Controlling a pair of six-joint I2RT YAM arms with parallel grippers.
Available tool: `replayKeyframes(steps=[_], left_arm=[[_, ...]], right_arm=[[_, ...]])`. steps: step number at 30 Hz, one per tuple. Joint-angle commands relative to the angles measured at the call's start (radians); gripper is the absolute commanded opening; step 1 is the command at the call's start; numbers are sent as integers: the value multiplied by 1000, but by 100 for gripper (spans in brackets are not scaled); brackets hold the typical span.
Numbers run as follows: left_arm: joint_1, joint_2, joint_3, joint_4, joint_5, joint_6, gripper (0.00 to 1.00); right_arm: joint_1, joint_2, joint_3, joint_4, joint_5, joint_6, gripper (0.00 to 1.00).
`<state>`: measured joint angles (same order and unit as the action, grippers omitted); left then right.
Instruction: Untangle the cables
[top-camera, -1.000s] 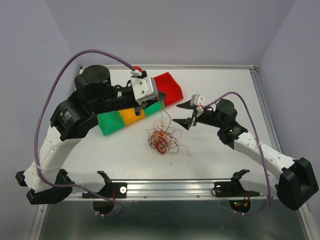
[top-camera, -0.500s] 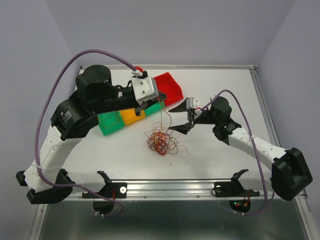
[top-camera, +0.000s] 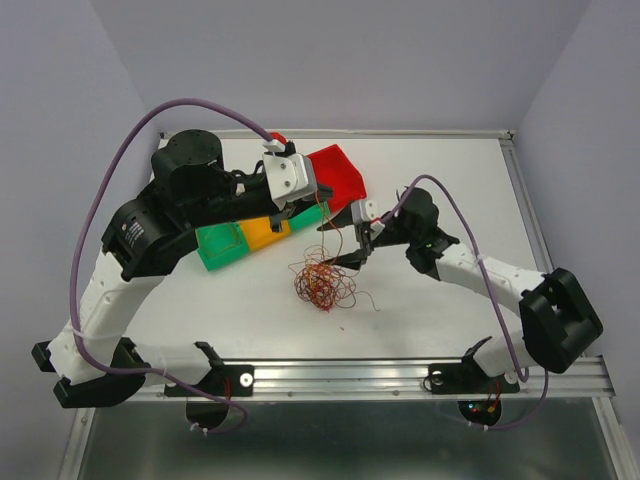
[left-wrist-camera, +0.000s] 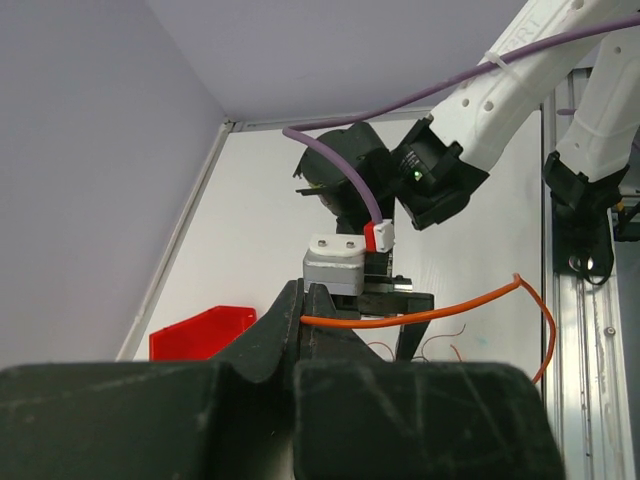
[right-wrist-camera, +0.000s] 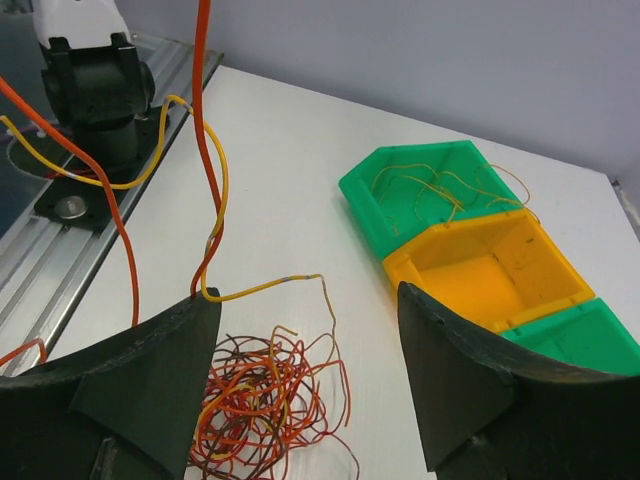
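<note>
1. At the middle of the surface (top-camera: 440, 170), the tangle (top-camera: 322, 281) of red, orange, yellow and dark cables lies in front of a row of bins.
2. Left fingers (left-wrist-camera: 268, 340): clenched on an orange strand (left-wrist-camera: 450, 305) that rises from the tangle.
3. Right fingers (right-wrist-camera: 150, 385): spread apart, grasping nothing, well above the tangle's edge.
4. Green bin (right-wrist-camera: 362, 200): holds several yellow strands (right-wrist-camera: 440, 185).
5. Orange bin (right-wrist-camera: 450, 250): touches the green bin, with a second green bin (right-wrist-camera: 585, 335) on its other side.
6. Red bin (top-camera: 345, 180): at the row's far end, inside partly hidden by the left arm (top-camera: 190, 200).
</note>
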<state>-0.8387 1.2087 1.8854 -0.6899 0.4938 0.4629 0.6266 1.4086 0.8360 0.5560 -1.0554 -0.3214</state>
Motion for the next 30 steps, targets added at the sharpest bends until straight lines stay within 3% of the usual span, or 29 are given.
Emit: replayKeyframes(steps=[1, 4, 7, 8, 10, 13, 21, 25, 26, 30], left_arm=[[-7, -3, 37, 44, 8, -7, 0], [-7, 5, 41, 47, 12, -12, 0], [-7, 6, 41, 49, 9, -12, 0], [-7, 6, 40, 50, 8, -12, 0], [-7, 0, 34, 56, 5, -12, 0], [-7, -8, 29, 63, -1, -15, 0], [-7, -66, 8, 58, 2, -20, 0], [-7, -69, 6, 58, 19, -23, 0], [-7, -66, 6, 58, 15, -24, 0], [-7, -57, 1, 59, 2, -27, 0]], right_arm=[[33, 10, 72, 88, -55, -33, 76], [50, 24, 80, 113, -57, -42, 74], [62, 56, 100, 145, -69, -25, 60], [67, 69, 103, 159, -74, -18, 48], [70, 95, 110, 209, -83, 21, 38], [71, 119, 124, 240, -51, 77, 1], [71, 61, 19, 275, 176, 154, 0], [71, 23, -49, 303, 104, 140, 9], [71, 18, -58, 330, 101, 151, 1], [71, -11, -123, 441, 226, 254, 1]])
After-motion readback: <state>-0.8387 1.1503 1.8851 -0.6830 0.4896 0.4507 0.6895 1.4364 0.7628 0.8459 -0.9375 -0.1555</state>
